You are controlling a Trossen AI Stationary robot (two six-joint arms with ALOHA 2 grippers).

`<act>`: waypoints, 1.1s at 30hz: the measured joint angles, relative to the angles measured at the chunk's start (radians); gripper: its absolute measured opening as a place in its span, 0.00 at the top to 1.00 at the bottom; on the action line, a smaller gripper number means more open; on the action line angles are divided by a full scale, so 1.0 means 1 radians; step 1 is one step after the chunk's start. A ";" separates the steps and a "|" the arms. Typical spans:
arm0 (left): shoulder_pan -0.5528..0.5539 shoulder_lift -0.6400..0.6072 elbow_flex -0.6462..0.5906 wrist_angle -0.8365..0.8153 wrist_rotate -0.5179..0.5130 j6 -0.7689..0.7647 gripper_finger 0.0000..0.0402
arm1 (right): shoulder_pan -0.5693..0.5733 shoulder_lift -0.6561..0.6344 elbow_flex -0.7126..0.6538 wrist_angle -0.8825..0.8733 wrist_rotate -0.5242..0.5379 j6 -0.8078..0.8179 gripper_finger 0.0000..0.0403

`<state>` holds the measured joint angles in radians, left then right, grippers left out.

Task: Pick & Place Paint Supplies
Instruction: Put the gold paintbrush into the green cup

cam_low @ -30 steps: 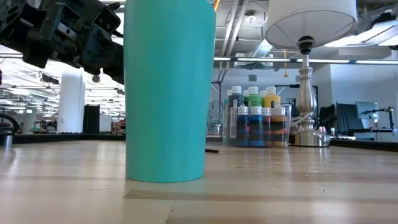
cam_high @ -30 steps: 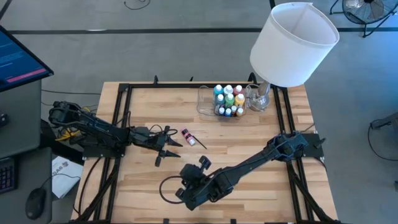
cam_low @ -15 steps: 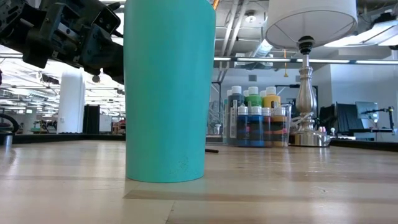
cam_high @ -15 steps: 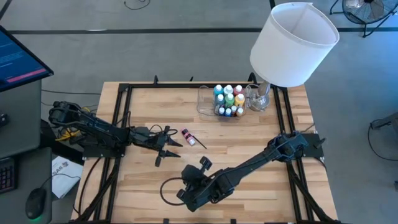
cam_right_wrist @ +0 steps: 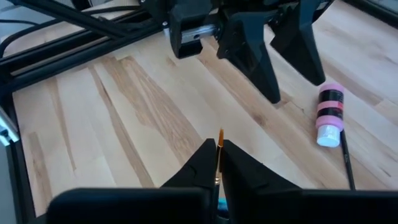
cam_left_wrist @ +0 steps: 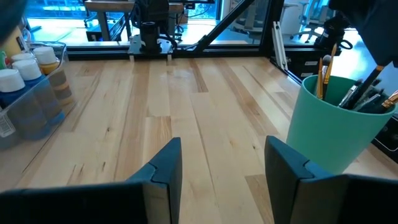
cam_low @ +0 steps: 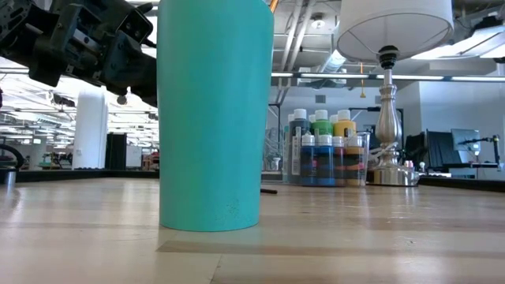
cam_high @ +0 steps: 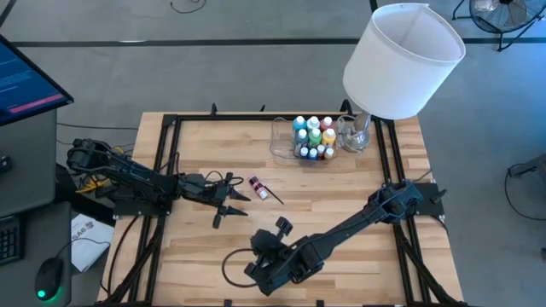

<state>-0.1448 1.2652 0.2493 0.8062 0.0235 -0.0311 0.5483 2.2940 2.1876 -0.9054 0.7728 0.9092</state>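
My right gripper (cam_right_wrist: 219,163) hovers over the near middle of the table, shut on a thin brush (cam_right_wrist: 219,144). Under that arm stands a teal cup (cam_left_wrist: 339,124) with several brushes in it; the high view hides it. A pink white-capped bottle (cam_high: 257,185) lies on its side mid-table, and a loose dark brush (cam_high: 274,195) lies beside it. The other paint bottles (cam_high: 314,136) stand in the clear tray (cam_high: 281,141) at the far side. My left gripper (cam_high: 223,205) waits open at the left, close to the pink bottle and touching nothing. My right gripper pinches the thin brush between its two fingers, which lie along it. The brush's orange end (cam_right_wrist: 220,134) sticks out past the fingertips, toward the table's far left. It is lifted clear of the wood; the fingers hide the rest of it.
A lamp with a big white shade (cam_high: 403,60) stands at the far right, next to the tray. A black cable loop (cam_high: 235,260) hangs by the right arm. The pink bottle lies between the left gripper and the tray.
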 joint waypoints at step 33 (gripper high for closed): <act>0.000 0.000 0.000 -0.005 0.000 0.000 0.70 | 0.060 0.025 -0.002 -0.065 0.182 0.072 0.99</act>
<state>-0.1448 1.2648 0.2493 0.8013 0.0235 -0.0311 0.6087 2.3190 2.1861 -0.9701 0.9547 0.9810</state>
